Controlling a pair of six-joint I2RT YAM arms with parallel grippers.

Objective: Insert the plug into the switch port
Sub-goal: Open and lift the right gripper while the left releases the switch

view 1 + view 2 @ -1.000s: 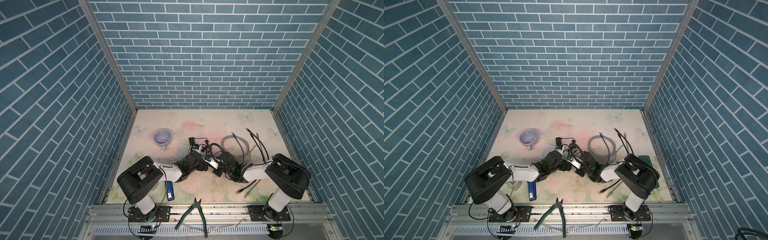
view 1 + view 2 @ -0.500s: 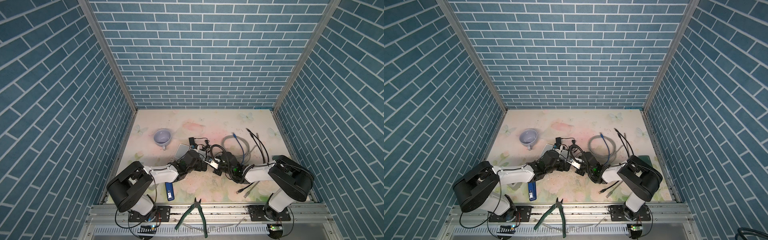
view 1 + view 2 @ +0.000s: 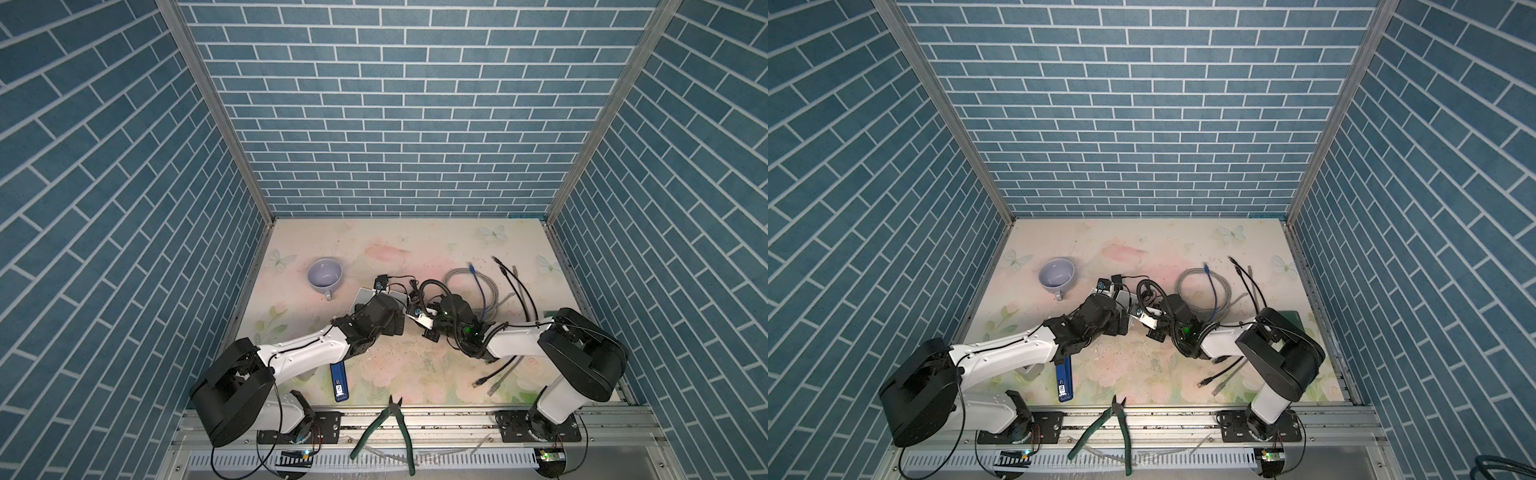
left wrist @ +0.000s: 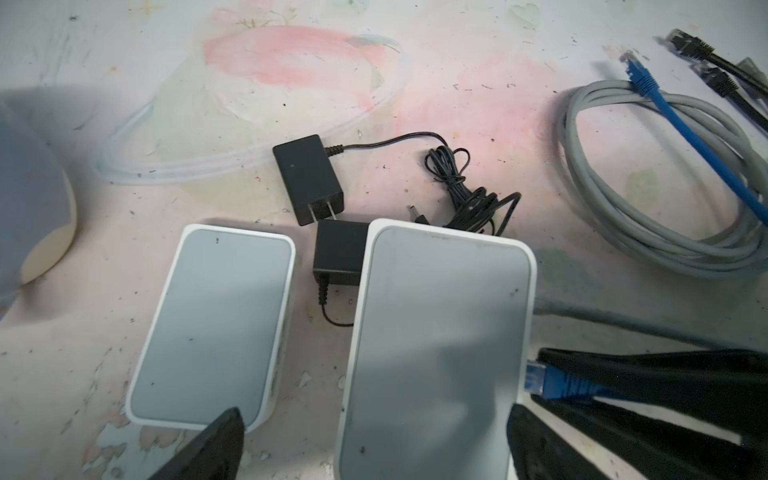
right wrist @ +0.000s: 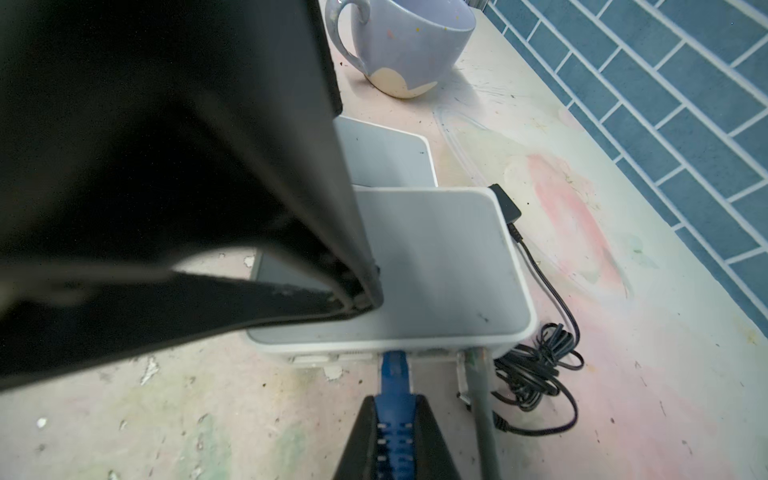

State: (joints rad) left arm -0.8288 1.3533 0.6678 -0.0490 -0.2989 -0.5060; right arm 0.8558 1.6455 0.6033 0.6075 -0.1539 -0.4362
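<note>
**Plug at the port mouth, not yet judged home**

Plug first: the blue plug (image 5: 392,365) is nose-on to the port row along the edge of the switch (image 5: 436,266). From the right wrist view its front end looks to have entered the opening. The right gripper (image 5: 395,401) has its fingers pinched on the ribbed blue boot just behind the connector, lined up straight with the port. Right beside it a gray cable (image 5: 478,395) sits in the neighbouring port, so there's little elbow room on that side.

Over to the other arm: the left gripper (image 4: 374,424) straddles the switch with its jaws spread wide, one finger on each long side. Whether those fingers actually touch the casing, I can't tell. A second white box (image 4: 216,324) lies just beside the switch, with a black power adapter (image 4: 309,178) beyond them and a mug (image 5: 399,41) further off.

So where are we? Pickup done, alignment done, entry looks begun. In the left wrist view a sliver of the clear connector shows outside the casing, so my read is the plug isn't fully home. What's left, as I judge it, is a last straight push until the latch catches, then a release. The risk to watch: with the left jaws wide, the light switch could slide back under that push.
</note>
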